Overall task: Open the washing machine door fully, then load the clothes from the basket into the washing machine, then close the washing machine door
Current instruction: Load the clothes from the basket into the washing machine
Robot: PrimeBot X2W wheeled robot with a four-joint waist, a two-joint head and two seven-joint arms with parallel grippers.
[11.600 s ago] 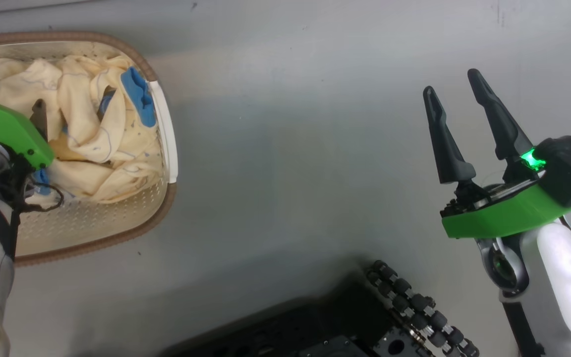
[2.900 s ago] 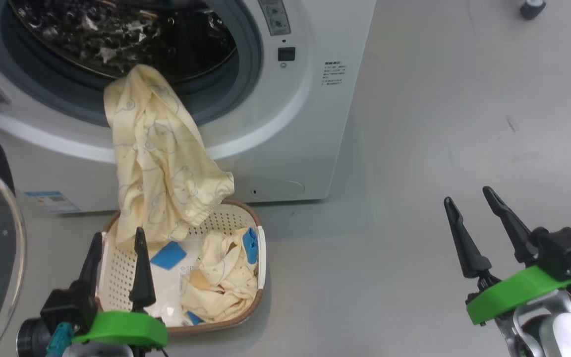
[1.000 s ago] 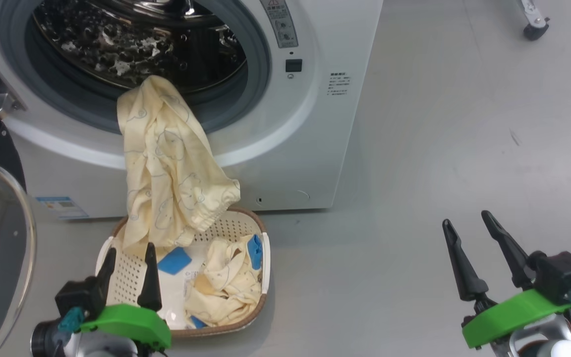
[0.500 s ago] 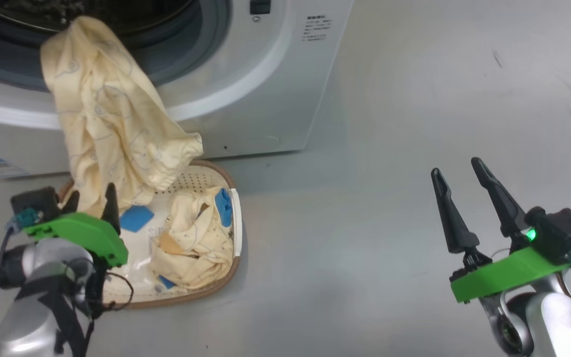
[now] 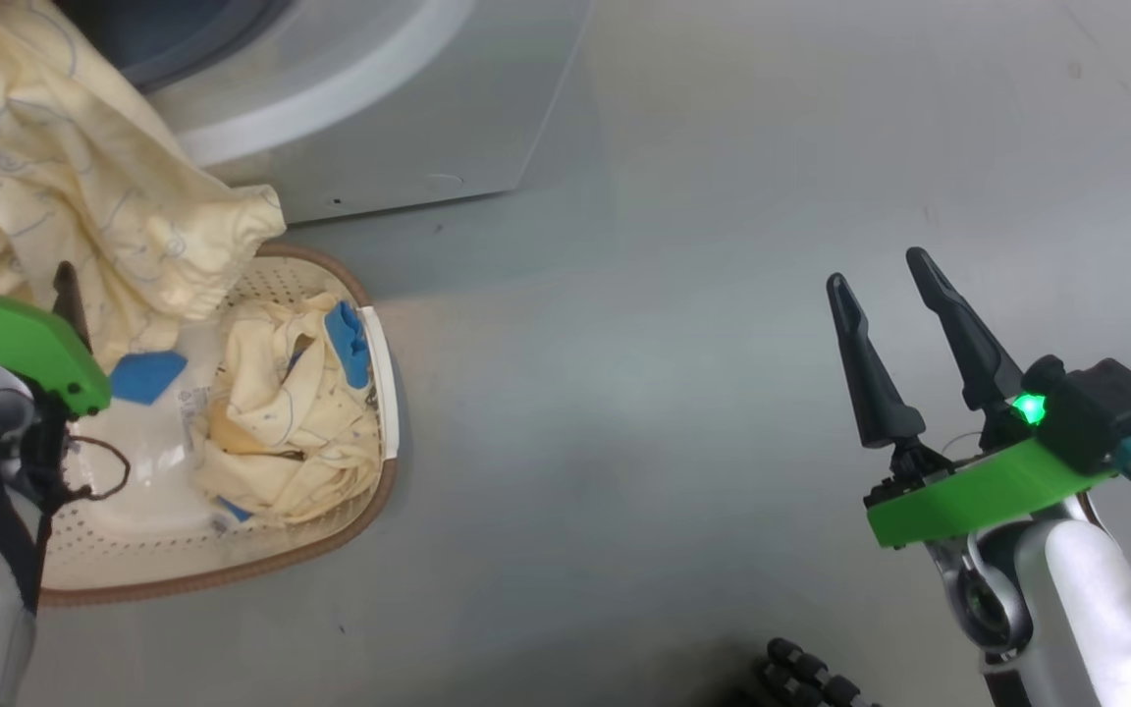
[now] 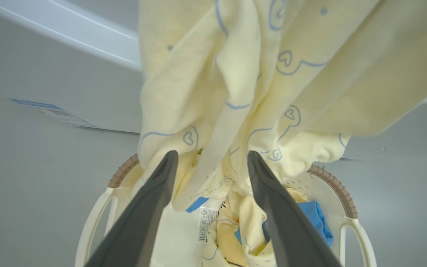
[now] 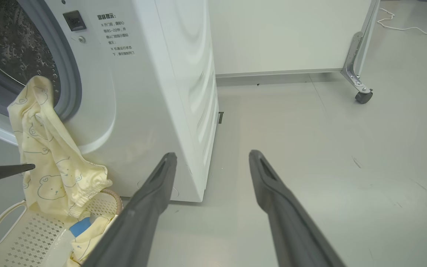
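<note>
The white washing machine (image 5: 359,118) fills the upper left of the head view; its door is out of view. One pale-yellow garment (image 5: 84,196) hangs from the drum opening down into the cream basket (image 5: 232,565). Another of the clothes (image 5: 281,422), with a blue cuff, lies crumpled in the basket. My left gripper (image 6: 211,154) is open over the basket's left side, its fingertips level with the hanging garment's (image 6: 243,92) lower folds; contact is unclear. My right gripper (image 5: 878,272) is open and empty above the bare floor, far right of the basket.
The right wrist view shows the washing machine's side (image 7: 184,92), a white panel on a caster (image 7: 363,96) behind it and a white cable (image 7: 402,27) on the grey floor. A black wheel of my base (image 5: 811,678) shows at the head view's bottom edge.
The head camera has tilted down, so the washer and basket have slid up and left in the picture. My left gripper has moved closer to the hanging garment. Both grippers stay open.
</note>
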